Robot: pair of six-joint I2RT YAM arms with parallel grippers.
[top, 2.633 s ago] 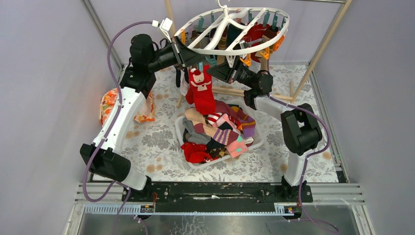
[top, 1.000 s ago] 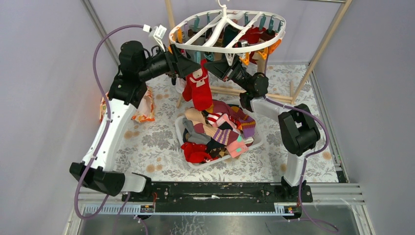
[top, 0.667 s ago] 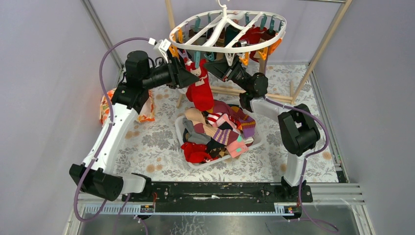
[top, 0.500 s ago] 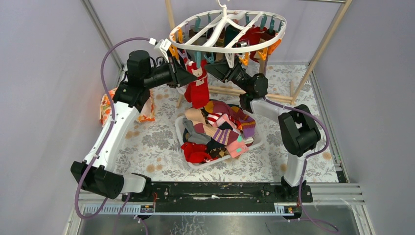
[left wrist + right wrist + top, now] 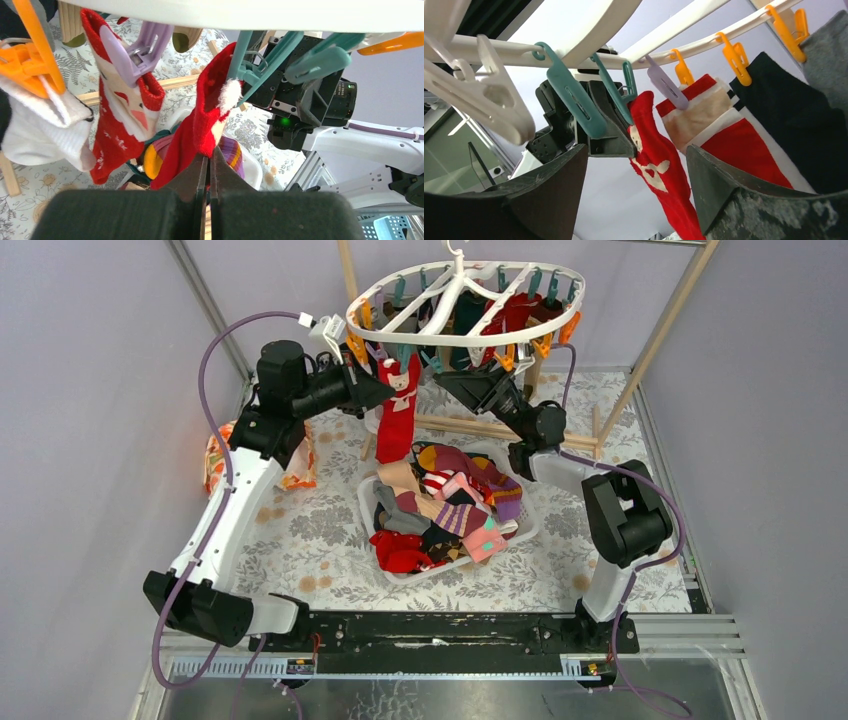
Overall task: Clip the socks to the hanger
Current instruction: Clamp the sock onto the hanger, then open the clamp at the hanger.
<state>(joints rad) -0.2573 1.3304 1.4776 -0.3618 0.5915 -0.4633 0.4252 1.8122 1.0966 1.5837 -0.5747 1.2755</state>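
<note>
the white oval hanger (image 5: pixel 462 340) hangs over the far edge of the table (image 5: pixel 320 530), with clips all round its rim and several socks already pegged along its far side

a red sock (image 5: pixel 398 415) with a pale animal face hangs straight down from the near left part of the rim, its cuff caught in a teal clip (image 5: pixel 244 70); its toe reaches down towards the basket (image 5: pixel 365 502)

the left gripper (image 5: pixel 385 392) is up beside this sock, and in the left wrist view the left gripper (image 5: pixel 209 156) has its two fingers pressed flat together, their tips right at the side edge of the red sock (image 5: pixel 200 125); whether any cloth is pinched between them cannot be told

next to it a red and white sock (image 5: pixel 125 110) hangs from a lilac clip (image 5: pixel 137 47), and a white sock (image 5: pixel 45 130) from an orange clip (image 5: pixel 30 62)

the right gripper (image 5: pixel 452 380) sits under the rim just to the right of the red sock; in its own view the right gripper (image 5: pixel 636 150) has its jaws spread wide with nothing between them, looking up at the teal clip (image 5: pixel 616 97) and the red sock (image 5: pixel 659 165)

the rest of the socks (image 5: pixel 445 505) lie heaped in the white basket in the middle of the table

an orange flowered cloth (image 5: pixel 222 455) lies by the left edge, and a wooden frame (image 5: pixel 470 425) stands at the far side
</note>
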